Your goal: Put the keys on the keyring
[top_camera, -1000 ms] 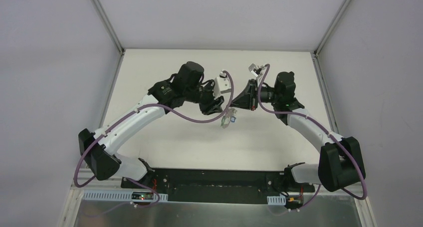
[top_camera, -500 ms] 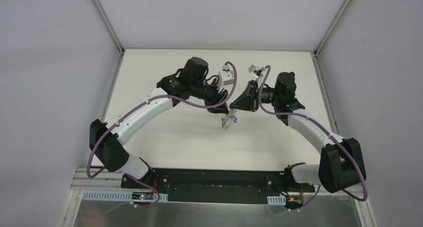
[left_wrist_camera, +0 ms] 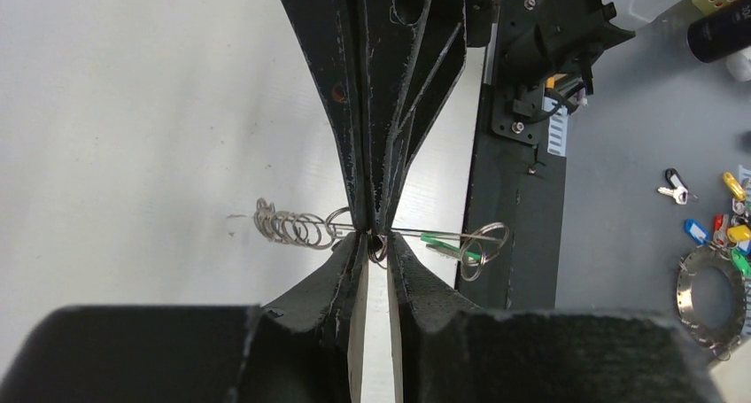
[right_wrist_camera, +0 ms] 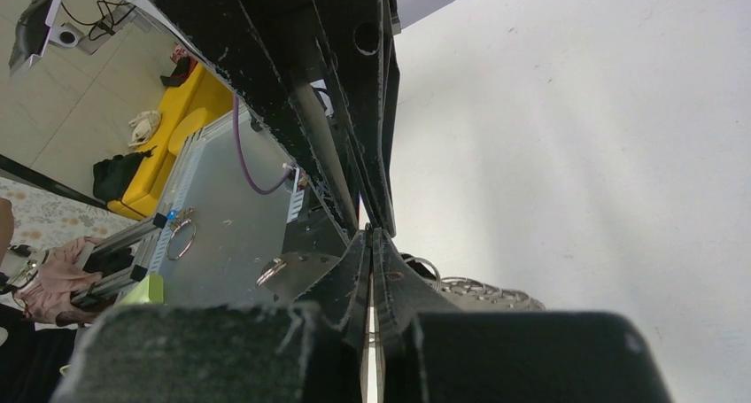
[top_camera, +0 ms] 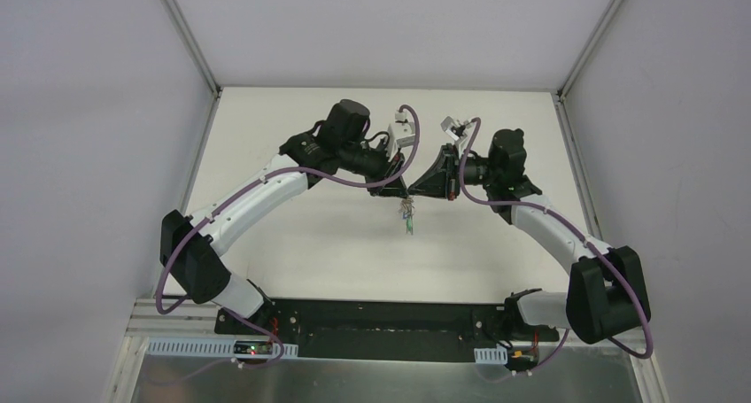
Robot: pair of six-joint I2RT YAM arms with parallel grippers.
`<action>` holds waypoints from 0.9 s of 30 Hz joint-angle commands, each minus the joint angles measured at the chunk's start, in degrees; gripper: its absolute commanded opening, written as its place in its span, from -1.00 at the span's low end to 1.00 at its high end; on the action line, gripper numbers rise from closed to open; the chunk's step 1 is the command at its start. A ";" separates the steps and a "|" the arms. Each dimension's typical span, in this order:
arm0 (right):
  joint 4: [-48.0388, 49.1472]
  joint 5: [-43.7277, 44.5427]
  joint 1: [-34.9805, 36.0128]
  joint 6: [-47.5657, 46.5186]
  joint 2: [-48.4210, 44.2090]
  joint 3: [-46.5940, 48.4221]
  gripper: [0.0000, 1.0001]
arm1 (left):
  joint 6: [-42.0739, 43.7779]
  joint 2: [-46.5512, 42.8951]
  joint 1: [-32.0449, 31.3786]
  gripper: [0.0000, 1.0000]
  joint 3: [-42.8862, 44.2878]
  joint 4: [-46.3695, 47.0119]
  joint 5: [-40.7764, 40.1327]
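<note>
presently both sets of fingers meet tip to tip over the middle of the table (top_camera: 354, 252). i see the right fingers (right_wrist_camera: 370, 244) pressed fully together on the keyring (top_camera: 406, 215), which hangs at 6 o'clock from that meeting point. the left fingers (top_camera: 400, 182) are nearly together, pinching one small ring of it. in the left wrist view the chain (left_wrist_camera: 288, 226) sits at 9 o'clock of the pinch, the green key (left_wrist_camera: 445, 242) at 3 o'clock.
</note>
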 commanded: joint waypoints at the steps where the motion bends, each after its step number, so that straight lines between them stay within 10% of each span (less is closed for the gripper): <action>1: 2.24 -0.92 -0.15 -1.10 -2.32 0.08 -1.00 | -0.64 -0.43 0.16 -0.71 -0.37 1.85 2.88; 27: 2.15 -0.18 -0.51 -1.22 -2.74 -0.02 -1.00 | -0.77 -2.45 0.43 -1.00 -2.85 2.01 2.65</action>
